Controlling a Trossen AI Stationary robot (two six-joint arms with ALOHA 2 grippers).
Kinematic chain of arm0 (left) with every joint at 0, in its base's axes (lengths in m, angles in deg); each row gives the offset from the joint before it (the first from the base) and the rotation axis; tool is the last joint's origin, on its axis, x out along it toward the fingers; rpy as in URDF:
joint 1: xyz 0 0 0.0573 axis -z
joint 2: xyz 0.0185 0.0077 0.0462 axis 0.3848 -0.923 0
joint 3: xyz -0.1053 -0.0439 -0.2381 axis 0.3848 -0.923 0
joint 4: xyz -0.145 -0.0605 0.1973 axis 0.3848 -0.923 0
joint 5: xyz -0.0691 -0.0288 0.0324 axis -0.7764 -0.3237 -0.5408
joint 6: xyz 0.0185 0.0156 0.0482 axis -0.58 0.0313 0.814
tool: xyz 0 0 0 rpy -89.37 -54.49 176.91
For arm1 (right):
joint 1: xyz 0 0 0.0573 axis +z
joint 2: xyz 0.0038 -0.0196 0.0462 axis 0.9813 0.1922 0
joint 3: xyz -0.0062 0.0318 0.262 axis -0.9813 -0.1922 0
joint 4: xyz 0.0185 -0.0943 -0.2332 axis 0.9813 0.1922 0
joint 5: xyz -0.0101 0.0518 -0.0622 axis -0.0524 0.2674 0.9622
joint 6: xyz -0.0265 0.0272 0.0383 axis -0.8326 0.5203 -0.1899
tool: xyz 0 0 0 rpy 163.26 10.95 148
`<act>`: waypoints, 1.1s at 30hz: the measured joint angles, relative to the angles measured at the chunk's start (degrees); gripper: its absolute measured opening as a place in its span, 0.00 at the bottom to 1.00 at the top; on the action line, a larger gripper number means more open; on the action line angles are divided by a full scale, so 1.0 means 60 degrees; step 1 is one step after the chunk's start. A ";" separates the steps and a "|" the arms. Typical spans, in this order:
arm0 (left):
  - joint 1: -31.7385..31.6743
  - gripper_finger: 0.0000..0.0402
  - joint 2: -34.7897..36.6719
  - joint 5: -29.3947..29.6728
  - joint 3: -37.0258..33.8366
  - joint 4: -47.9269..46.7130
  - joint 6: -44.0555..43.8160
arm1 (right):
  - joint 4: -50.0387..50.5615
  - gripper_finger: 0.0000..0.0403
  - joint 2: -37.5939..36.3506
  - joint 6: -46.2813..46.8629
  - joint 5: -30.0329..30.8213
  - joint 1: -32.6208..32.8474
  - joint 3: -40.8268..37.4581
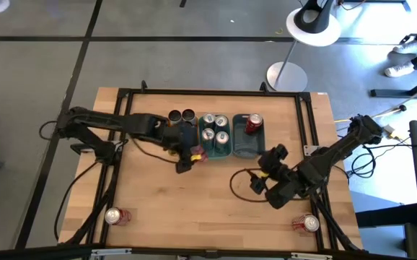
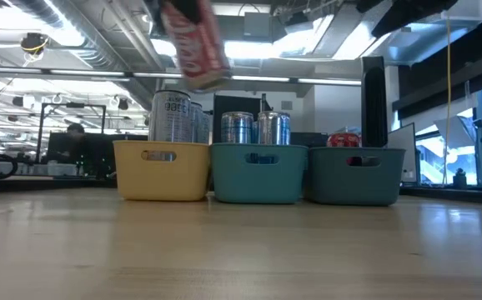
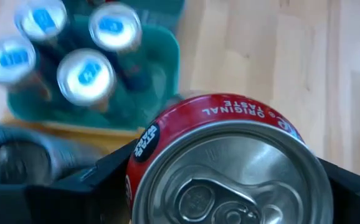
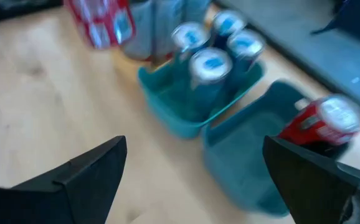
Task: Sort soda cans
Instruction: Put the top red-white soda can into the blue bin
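The left tool [image 3: 230,186] is clamped across the sides of a red can [image 3: 230,155], rigid, slick and probably light, while the right tool [image 4: 195,180] waits apart.

High view: directly overhead, facing down on the whole counter [image 1: 194,209]. Low view: at counter level, facing level across toward the three bins [image 2: 262,171] and the room behind. Left wrist view: very close above a red can [image 3: 230,168], with the teal bin [image 3: 161,62] beyond. Right wrist view: farther off, angled down. All four views share the teal bin.
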 joint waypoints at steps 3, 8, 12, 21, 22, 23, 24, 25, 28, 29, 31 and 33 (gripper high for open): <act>-0.0290 0.76 -0.0688 0.0000 0.0671 0.0079 0.0335 | 0.0527 0.93 -0.0354 0.0007 0.0623 -0.0001 0.0000; -0.0764 0.76 -0.1788 -0.0015 0.1711 0.0094 0.1241 | 0.0974 0.93 -0.0896 -0.0079 0.1444 -0.0001 0.0000; -0.1096 0.77 -0.2594 -0.0007 0.2495 0.0265 0.2021 | 0.1428 0.93 -0.1061 -0.0466 0.1611 -0.0001 0.0000; -0.1516 0.77 -0.4144 0.0344 0.4159 0.0889 0.2903 | 0.1771 0.93 -0.1077 0.1053 0.1158 -0.0001 0.0000; -0.1573 0.77 -0.4306 0.0409 0.4341 0.0880 0.3001 | 0.1767 0.93 -0.1077 0.1342 0.1133 0.0003 0.0000; -0.1624 0.77 -0.4451 0.0444 0.4523 0.0864 0.3130 | 0.1773 0.93 -0.1077 0.1631 0.1091 0.0010 0.0000; -0.1657 0.77 -0.4581 0.0504 0.4660 0.0867 0.3224 | 0.1771 0.93 -0.1077 0.1879 0.1088 0.0010 0.0000; -0.1681 0.77 -0.4711 0.0522 0.4762 0.0888 0.3360 | 0.1770 0.93 -0.1074 0.2102 0.1091 0.0010 0.0000; -0.1685 0.77 -0.5014 0.0571 0.4836 0.1274 0.3617 | 0.1767 0.93 -0.1070 0.2630 0.1189 0.0005 0.0000; -0.1672 0.77 -0.5081 0.0540 0.4836 0.1472 0.3694 | 0.1765 0.93 -0.1070 0.2729 0.1192 -0.0001 0.0000; -0.1653 0.77 -0.5213 0.0490 0.4836 0.1859 0.3831 | 0.1758 0.93 -0.1070 0.2801 0.1192 -0.0001 0.0000; -0.1711 0.77 -0.5352 0.0432 0.4839 0.2164 0.3911 | 0.1719 0.93 -0.1070 0.2809 0.1187 -0.0001 0.0000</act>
